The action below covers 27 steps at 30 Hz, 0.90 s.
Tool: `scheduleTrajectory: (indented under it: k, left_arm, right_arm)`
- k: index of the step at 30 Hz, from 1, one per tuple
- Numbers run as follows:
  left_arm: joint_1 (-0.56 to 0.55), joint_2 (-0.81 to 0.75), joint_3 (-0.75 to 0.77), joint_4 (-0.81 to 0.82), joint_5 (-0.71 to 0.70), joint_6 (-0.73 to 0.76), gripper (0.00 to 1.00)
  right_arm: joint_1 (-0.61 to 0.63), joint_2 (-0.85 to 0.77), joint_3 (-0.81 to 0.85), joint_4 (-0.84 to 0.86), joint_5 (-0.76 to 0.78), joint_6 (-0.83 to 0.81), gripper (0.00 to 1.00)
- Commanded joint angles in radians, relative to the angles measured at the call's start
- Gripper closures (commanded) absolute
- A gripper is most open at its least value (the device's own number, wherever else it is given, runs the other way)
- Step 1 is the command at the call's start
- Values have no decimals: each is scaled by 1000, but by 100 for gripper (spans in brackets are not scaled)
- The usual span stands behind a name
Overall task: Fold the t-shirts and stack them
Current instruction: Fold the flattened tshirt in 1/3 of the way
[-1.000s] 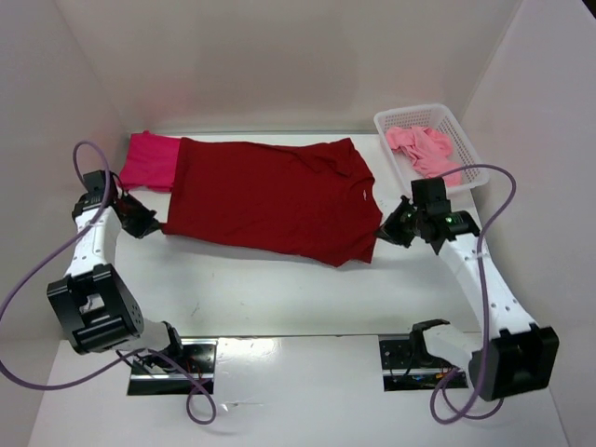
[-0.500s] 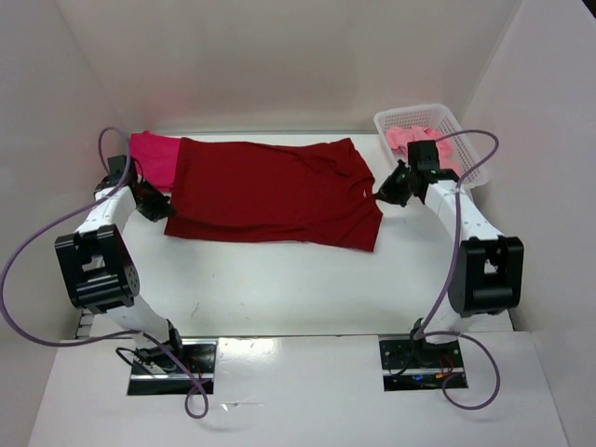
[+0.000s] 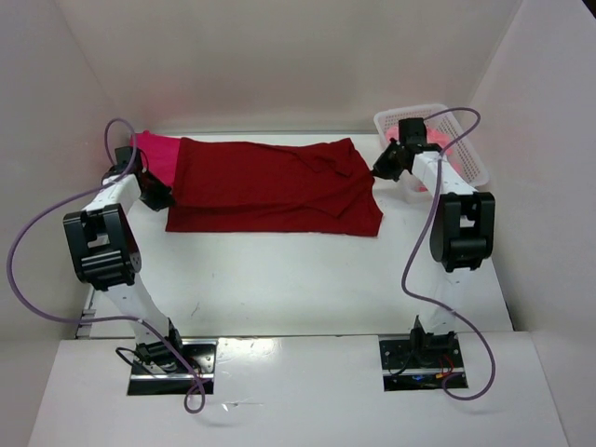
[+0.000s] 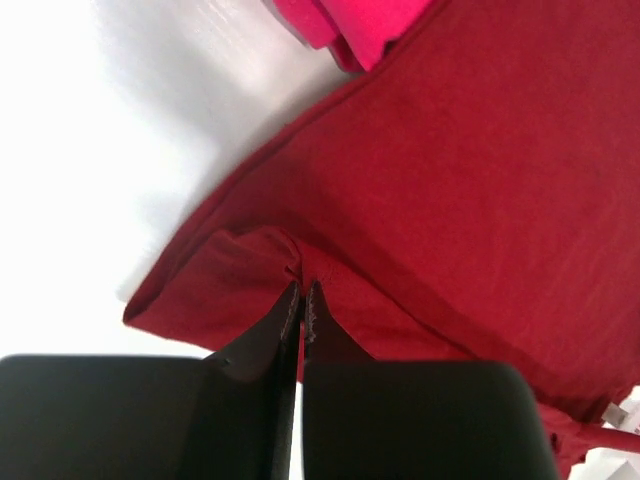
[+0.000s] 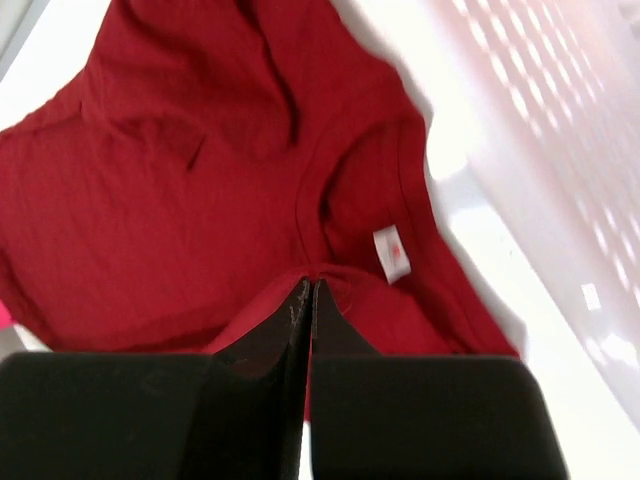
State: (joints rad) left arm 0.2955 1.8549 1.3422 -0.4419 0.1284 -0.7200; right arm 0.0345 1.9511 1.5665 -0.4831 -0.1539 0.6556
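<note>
Left tool (image 3: pixel 156 196), seen from above, sits at the left edge of the dark red shirt (image 3: pixel 270 186), and the right tool (image 3: pixel 382 166) at its right edge near the collar. The shirt lies spread across the far half of the white surface (image 3: pixel 279 270), its near part doubled back over the rest. The crimson-pink shirt (image 3: pixel 156 154) lies at the far left, partly under the dark red one. The white mesh basket (image 3: pixel 470 158) stands at the far right corner, just beside the right tool; a little pink cloth (image 3: pixel 438 142) shows inside it behind the arm.

From the left wrist, the left tool (image 4: pixel 302 300) has its fingers pressed together with no gap, pinching a raised fold of the dark red shirt (image 4: pixel 480 180). The crimson-pink shirt (image 4: pixel 350 25) shows at the top edge.

From the right wrist, the right tool (image 5: pixel 307 290) is likewise clamped tight on the dark red shirt's (image 5: pixel 150 200) edge just below the neckline, close to the white label (image 5: pixel 390 250). The basket wall (image 5: pixel 540 130) runs along the right.
</note>
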Motion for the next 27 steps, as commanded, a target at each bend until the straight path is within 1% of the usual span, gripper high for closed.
scheduleTrajectory:
  k: [1, 8, 11, 12, 13, 14, 16, 17, 18, 19, 20, 21, 23, 24, 25, 26, 27]
  left_arm:
    - [-10, 35, 35, 26, -26, -10, 100]
    - [-10, 73, 35, 37, -62, -10, 99]
    - [-10, 82, 35, 37, -73, -1, 94]
    - [-10, 82, 35, 48, -73, -1, 91]
    - [-10, 82, 35, 48, -82, -1, 79]
    - [-10, 72, 35, 48, -82, -1, 72]
    - [-10, 37, 25, 48, -92, -1, 58]
    - [-10, 15, 11, 48, -104, 11, 44]
    - [-10, -43, -18, 58, -104, 11, 39]
    - [-10, -75, -35, 68, -119, 20, 35]
    - [-10, -109, -53, 68, -137, 21, 32]
    - [-10, -175, -73, 78, -138, 21, 30]
    - [-10, -221, -132, 78, -148, 21, 29]
    - [-10, -250, -150, 69, -130, 21, 29]
    - [-10, -259, -172, 56, -115, 21, 33]
    - [-10, -270, -226, 46, -96, 21, 40]
    - [-10, -299, -260, 46, -67, 21, 45]
  right_arm:
    - [-8, 66, 102, 40, 10, -30, 100]
    - [24, 213, 239, 29, 30, -57, 100]
    - [24, 265, 293, 29, 39, -57, 100]
    - [24, 266, 293, 29, 30, -45, 99]
    - [33, 275, 317, 40, 30, -45, 95]
    - [33, 284, 328, 40, 30, -45, 90]
    - [42, 284, 349, 20, 30, -45, 76]
    - [42, 273, 349, 20, 30, -45, 65]
    - [54, 243, 349, 20, 43, -54, 62]
    - [54, 221, 318, 20, 53, -63, 61]
    - [54, 194, 296, 20, 53, -63, 61]
    - [54, 130, 270, 31, 53, -63, 61]
    - [54, 56, 164, 60, 53, -63, 61]
    - [54, 16, 121, 69, 44, -63, 70]
    - [54, -71, 16, 78, 43, -63, 75]
    - [54, -117, -44, 95, 27, -51, 82]
    - [54, -165, -106, 130, 13, -51, 96]
